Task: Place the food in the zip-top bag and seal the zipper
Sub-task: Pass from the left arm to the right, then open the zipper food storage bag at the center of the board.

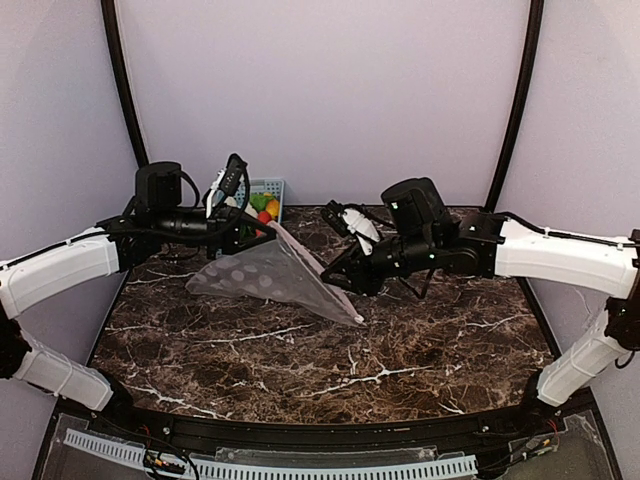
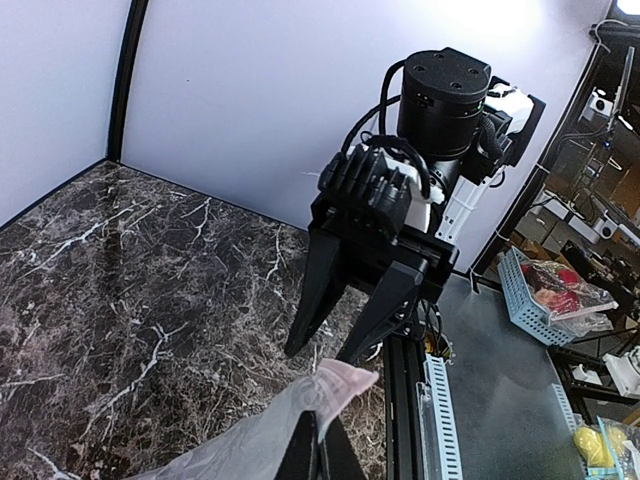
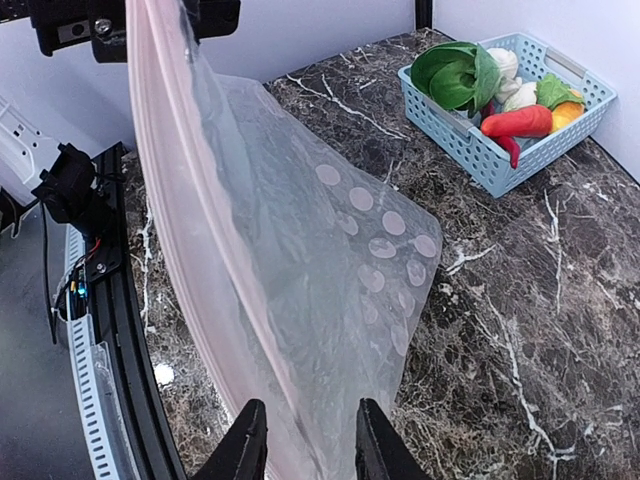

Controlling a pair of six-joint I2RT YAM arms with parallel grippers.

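Note:
The clear dotted zip-top bag (image 1: 262,272) hangs slanted above the table. Its pinkish zipper (image 3: 188,225) runs along the raised edge. My left gripper (image 1: 248,230) is shut on the upper zipper corner (image 2: 345,385), seen close in the left wrist view (image 2: 322,442). My right gripper (image 1: 340,284) is open, with its fingers on either side of the lower part of the bag (image 3: 330,300) in the right wrist view (image 3: 305,445). The food lies in the basket: a green leafy one (image 3: 452,75), a red-orange one (image 3: 520,122), white ones (image 3: 512,68) and a yellow one (image 3: 568,112).
The light-blue lattice basket (image 1: 270,187) stands at the back of the marble table (image 1: 400,350), just behind my left gripper. It also shows in the right wrist view (image 3: 520,160). Whitish walls close the back and sides.

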